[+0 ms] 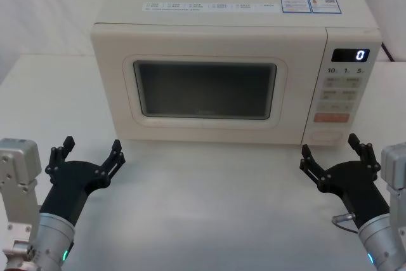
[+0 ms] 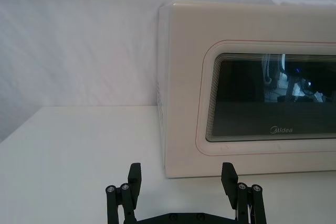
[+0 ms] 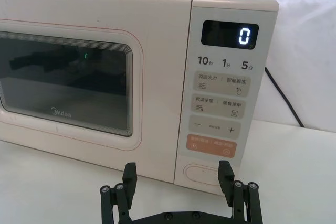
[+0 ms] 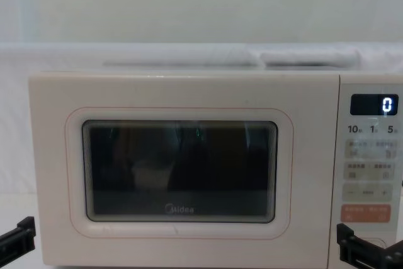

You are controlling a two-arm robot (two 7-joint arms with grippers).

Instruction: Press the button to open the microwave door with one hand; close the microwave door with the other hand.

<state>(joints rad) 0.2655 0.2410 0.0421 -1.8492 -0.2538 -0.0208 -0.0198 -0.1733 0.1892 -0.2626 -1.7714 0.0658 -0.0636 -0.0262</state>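
Microwave door (image 1: 206, 90) is sitting shut, facing the robot on the white worktop (image 1: 209, 207), with the button (image 3: 202, 173) at the foot of the keypad panel, under the orange key (image 3: 211, 146). Right gripper (image 1: 334, 157) is hovering spread just before it; left gripper (image 1: 89, 157) is waiting spread, well left. Risk: 1 spread finger could be catching the orange key, or a glancing push nudging the oven instead of releasing the latch.

The microwave door (image 1: 206, 87) was cream with a dark grey glass window, a thin orange outline and a grey logo. The button (image 3: 203, 174) was plain cream with a thin outline, below an orange-red key (image 3: 211, 146). The display (image 3: 230, 35) was black with a white zero. Both the left gripper (image 1: 91, 152) and the right gripper (image 1: 331, 150) were black, on silver-grey wrists
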